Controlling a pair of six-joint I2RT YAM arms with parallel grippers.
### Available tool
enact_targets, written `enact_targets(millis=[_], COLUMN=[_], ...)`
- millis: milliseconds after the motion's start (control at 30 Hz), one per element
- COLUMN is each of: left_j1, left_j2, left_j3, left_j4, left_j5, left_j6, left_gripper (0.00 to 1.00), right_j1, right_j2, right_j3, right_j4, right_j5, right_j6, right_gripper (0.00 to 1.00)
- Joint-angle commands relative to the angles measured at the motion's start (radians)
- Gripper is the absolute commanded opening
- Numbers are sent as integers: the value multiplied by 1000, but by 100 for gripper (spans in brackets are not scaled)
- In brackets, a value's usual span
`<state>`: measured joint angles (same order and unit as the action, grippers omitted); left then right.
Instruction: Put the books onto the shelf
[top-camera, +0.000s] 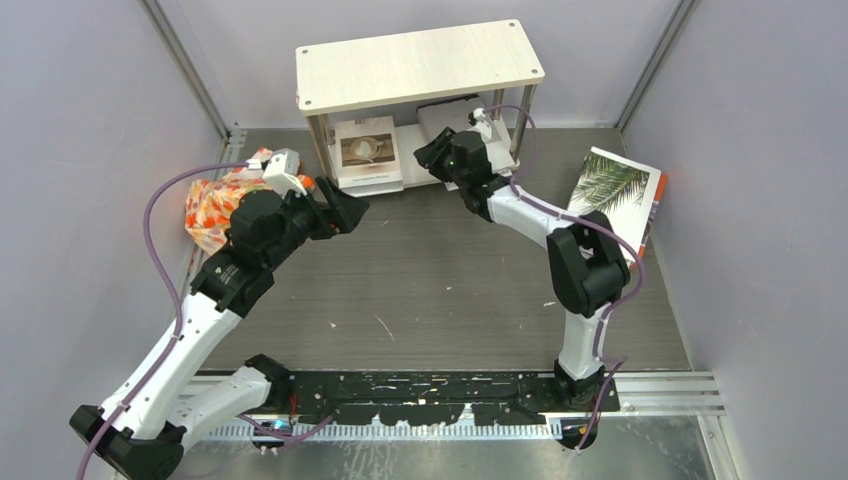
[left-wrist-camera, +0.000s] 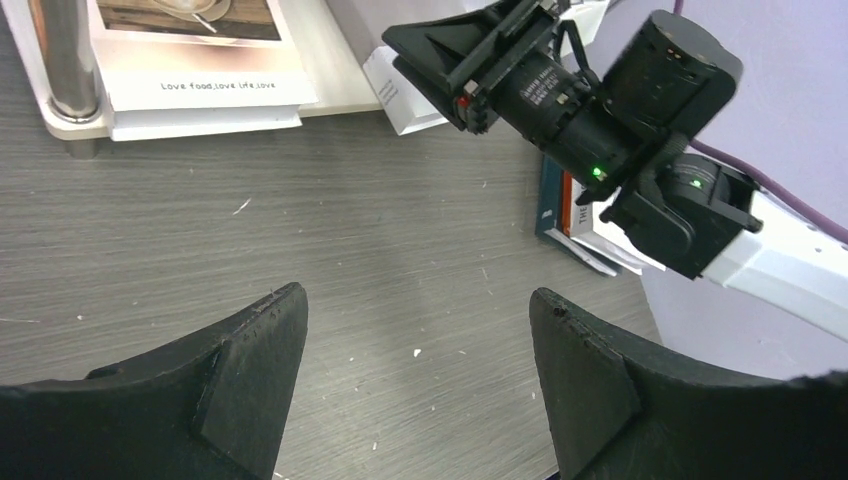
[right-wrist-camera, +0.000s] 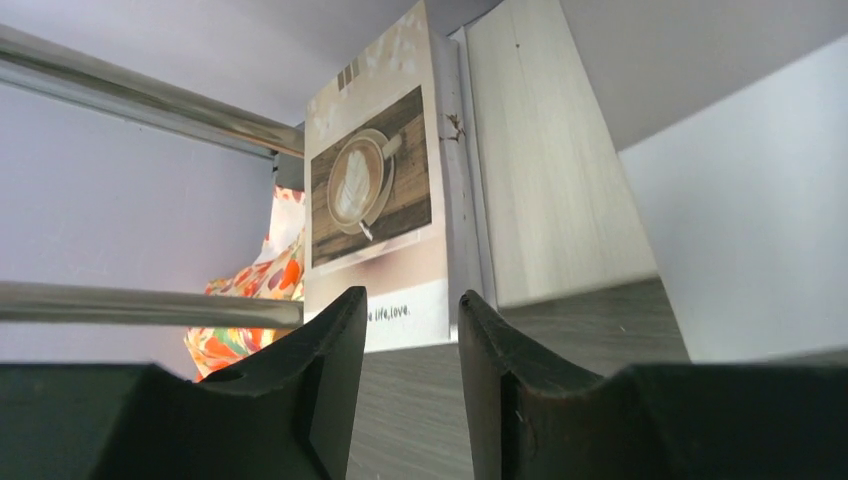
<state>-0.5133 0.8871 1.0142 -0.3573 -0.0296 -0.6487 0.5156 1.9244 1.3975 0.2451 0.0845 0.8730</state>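
Top external view: right tool (top-camera: 430, 158) hangs parted, empty, by the coffee book (top-camera: 366, 152) on the shelf (top-camera: 420, 65) (left tool (top-camera: 348, 212) gapes too); I'd withdraw level, dragging nothing.

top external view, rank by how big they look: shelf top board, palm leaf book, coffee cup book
1. shelf top board
2. palm leaf book
3. coffee cup book, far end under the board, so unsure

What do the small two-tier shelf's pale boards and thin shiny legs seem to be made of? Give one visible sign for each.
Pale rectangular boards: probably light wood or wood-look laminate, matt; fine straight grain lines show. Thin round legs: likely polished metal; silvery, with bright reflections along them.
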Motion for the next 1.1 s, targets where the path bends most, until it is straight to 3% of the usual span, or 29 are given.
enact_targets(millis=[0,500,833,1067], left_j1=[2,-4,-7,-28], left_j2=[4,8,80,211], left_j3=[-5,-20,4,55], left_j4=[89,103,134,168], left_j5=[25,78,168,283], left_j6=[-34,-92,-86,-101], left_gripper=[82,83,86,87], right_j1=[6,6,-15,-187], right_j2=[-162,-481,-582,-726], right_j3=[-56,-219,-214,-326], right_j4=[-66,-475,-839,-864], right_j5=[63,372,736,656], right_j6=[-84,-358,-246,-82], right_gripper=[45,55,66,66])
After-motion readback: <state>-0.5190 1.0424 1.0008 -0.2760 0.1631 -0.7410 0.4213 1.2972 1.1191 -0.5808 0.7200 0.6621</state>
